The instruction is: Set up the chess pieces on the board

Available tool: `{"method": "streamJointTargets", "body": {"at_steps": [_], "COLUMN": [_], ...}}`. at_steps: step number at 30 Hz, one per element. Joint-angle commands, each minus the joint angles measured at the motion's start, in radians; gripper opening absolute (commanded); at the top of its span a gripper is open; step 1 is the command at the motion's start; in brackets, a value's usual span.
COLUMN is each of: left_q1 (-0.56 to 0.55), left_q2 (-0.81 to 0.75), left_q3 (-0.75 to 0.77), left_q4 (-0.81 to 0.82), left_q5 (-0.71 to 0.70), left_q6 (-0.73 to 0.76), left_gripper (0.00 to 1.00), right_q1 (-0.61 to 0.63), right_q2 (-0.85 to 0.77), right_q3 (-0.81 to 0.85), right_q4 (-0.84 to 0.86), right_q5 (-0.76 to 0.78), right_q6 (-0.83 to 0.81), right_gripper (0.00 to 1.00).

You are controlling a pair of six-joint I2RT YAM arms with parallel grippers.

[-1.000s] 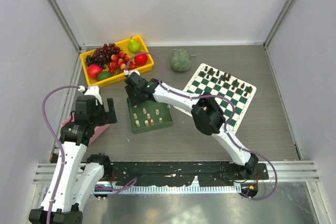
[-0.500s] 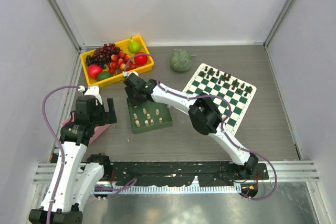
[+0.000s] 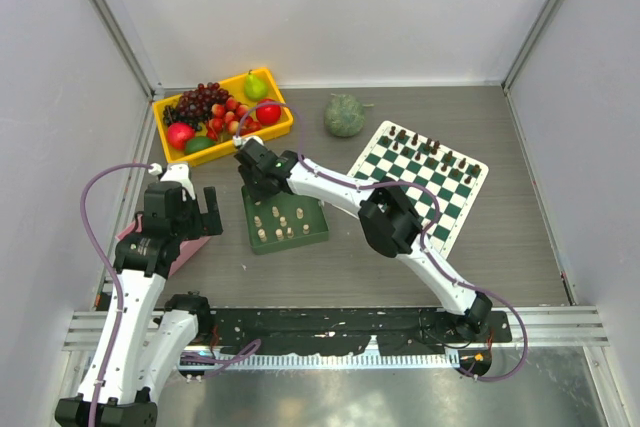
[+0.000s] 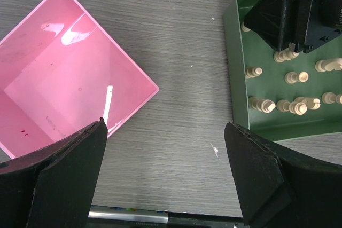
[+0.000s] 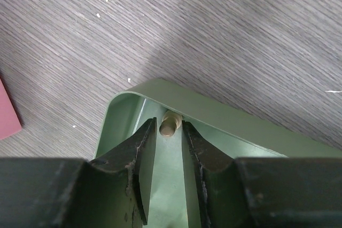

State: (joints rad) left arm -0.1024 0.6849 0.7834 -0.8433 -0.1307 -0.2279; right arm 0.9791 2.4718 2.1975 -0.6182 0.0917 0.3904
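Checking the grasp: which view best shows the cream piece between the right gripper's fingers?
Right wrist: the cream piece sits between the fingers in the green tray's corner. From above and from the left wrist, the right gripper largely hides it.

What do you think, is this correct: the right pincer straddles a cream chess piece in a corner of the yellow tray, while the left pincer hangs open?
Not quite: the tray is green. The right wrist view shows the right pincer straddling a cream chess piece in a corner of the green tray. The left pincer does hang open.
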Motion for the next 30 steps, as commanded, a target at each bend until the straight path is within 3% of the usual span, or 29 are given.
{"method": "streamJointTargets", "body": {"at_steps": [1, 16, 22, 26, 30], "left_q1": [0.004, 0.006, 0.006, 0.004, 0.004], "left_q2": [-0.002, 0.007, 0.007, 0.008, 0.005], "left_q3": [0.031, 0.031, 0.031, 0.031, 0.033], "left_q4": [0.018, 0.018, 0.016, 0.016, 0.016], "left_q5": [-0.007, -0.006, -0.004, -0.004, -0.007], "left_q6": [0.007, 0.007, 0.007, 0.007, 0.009], "left_gripper": [0.99, 0.99, 0.99, 0.99, 0.99], "right_q1": [0.007, 0.007, 0.007, 0.009, 0.007], "right_q2": [0.012, 0.022, -0.007, -0.089, -0.302], "right_q3": [0.057, 0.068, 0.061, 0.022, -0.131], "right_q4": [0.008, 0.008, 0.005, 0.008, 0.075], "right_q5": [0.006, 0.006, 0.011, 0.011, 0.063], "right_q6": [-0.012, -0.018, -0.018, -0.031, -0.047], "right_gripper": [0.32, 0.26, 0.12, 0.07, 0.07]}}
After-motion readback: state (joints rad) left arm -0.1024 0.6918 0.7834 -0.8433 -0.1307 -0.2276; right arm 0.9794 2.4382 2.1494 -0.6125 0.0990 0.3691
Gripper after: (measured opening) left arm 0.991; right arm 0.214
